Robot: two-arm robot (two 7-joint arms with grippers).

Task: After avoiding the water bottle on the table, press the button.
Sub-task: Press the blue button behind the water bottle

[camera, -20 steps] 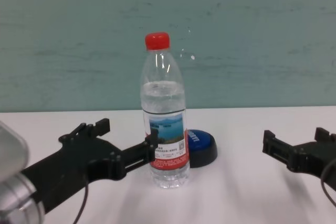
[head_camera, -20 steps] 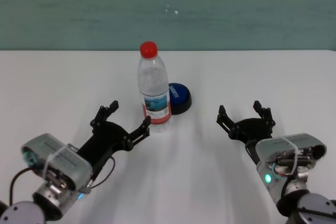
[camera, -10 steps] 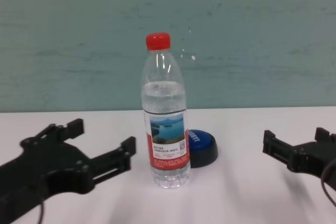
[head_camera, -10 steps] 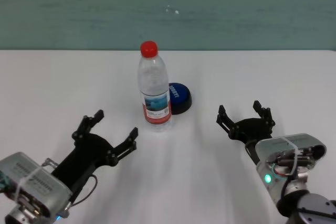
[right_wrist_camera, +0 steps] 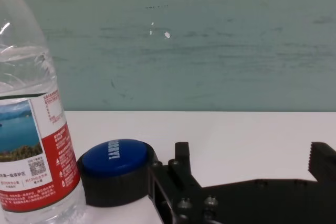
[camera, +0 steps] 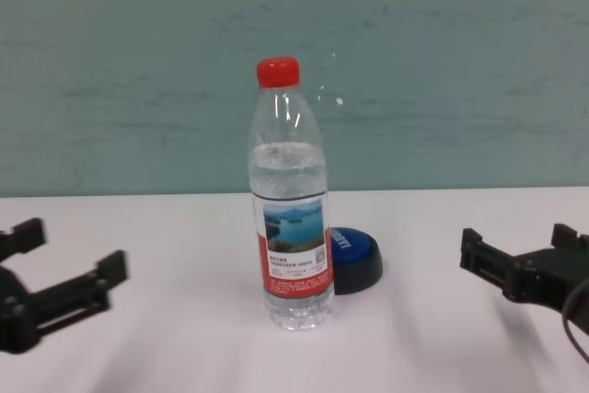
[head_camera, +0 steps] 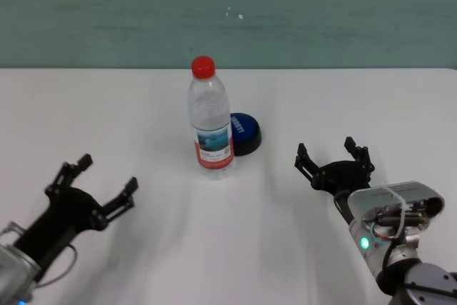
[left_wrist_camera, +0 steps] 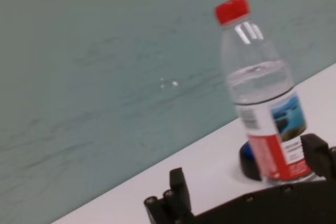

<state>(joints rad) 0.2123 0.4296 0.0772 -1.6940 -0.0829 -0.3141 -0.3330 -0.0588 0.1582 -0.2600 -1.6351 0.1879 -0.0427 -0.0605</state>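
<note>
Both arms end in matte black two-fingered claws: the left gripper (head_camera: 91,187) and the right gripper (head_camera: 333,160). Each finger is a flat bar tipped with a blocky, ridged pad (right_wrist_camera: 322,163). Small round screws (right_wrist_camera: 181,203) stud the black palm plate. Behind the right claw sits a rounded silver-grey wrist housing (head_camera: 397,213) with a white strap across it and a glowing green light (head_camera: 365,243). A thin black cable (head_camera: 56,271) loops beside the left wrist.

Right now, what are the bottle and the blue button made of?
The water bottle looks like clear, glossy plastic: you can see through it, and its red cap looks like plastic too. The button seems to be smooth blue plastic on a ridged black base, probably plastic.
</note>
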